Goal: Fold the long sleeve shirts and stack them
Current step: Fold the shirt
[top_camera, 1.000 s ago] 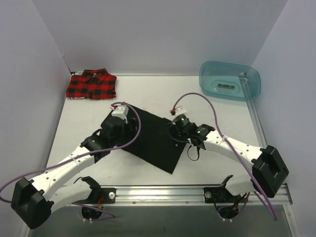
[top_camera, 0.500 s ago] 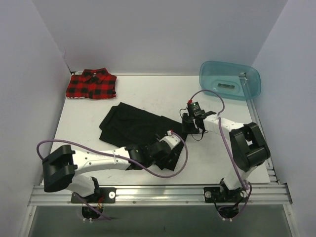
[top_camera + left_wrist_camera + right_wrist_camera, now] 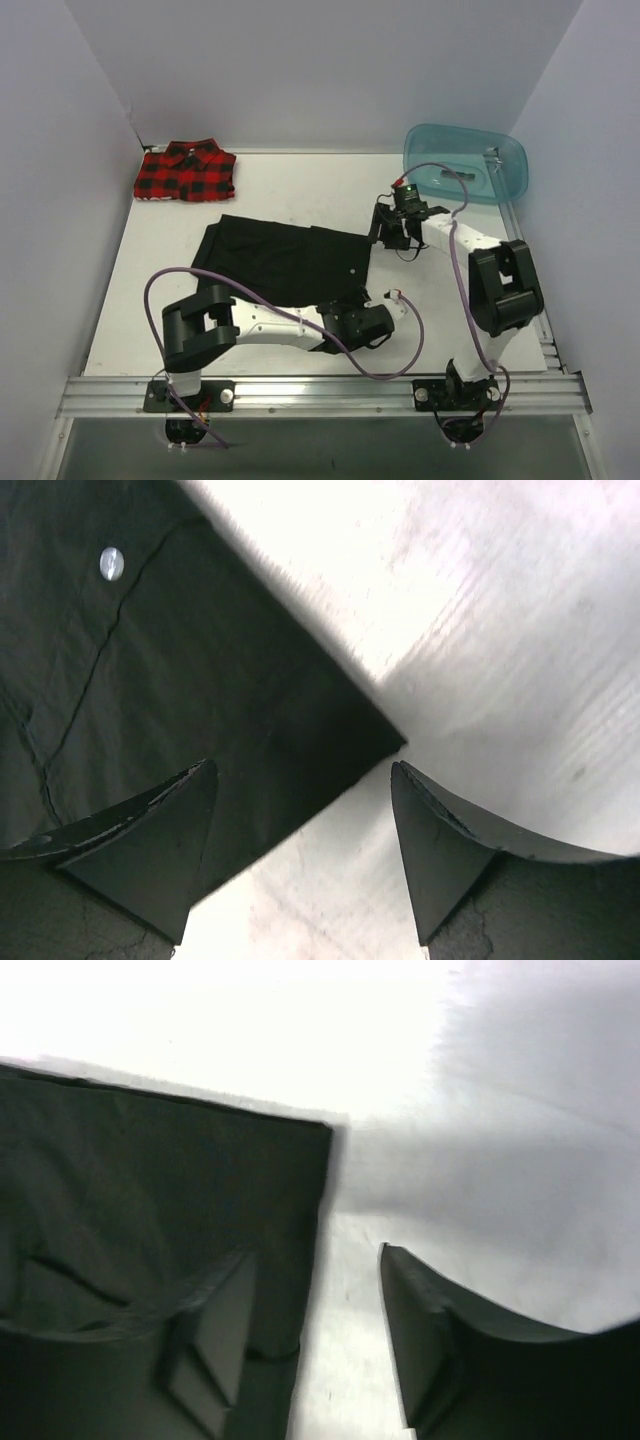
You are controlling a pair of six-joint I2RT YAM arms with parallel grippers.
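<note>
**Inspector:** Jaws?

**Assistant:** Left gripper (image 3: 302, 770) stands wide and holds nothing. A corner of the plain black button-up shirt (image 3: 280, 260) lies under the gap. Right gripper (image 3: 315, 1252) is also parted and empty, straddling the shirt's edge.

**Inspector:** Condition of that shirt?

**Assistant:** Folded to a rough flat rectangle, mid-way on the white table (image 3: 300, 190), with one small white button (image 3: 111, 563) showing. The left gripper is at its 5 o'clock corner, the right at 2 o'clock.

**Inspector:** The other?

**Assistant:** The red-and-black plaid flannel shirt (image 3: 186, 172) is folded compact, collar showing. It lies at the table's 10 o'clock corner, well apart.
</note>
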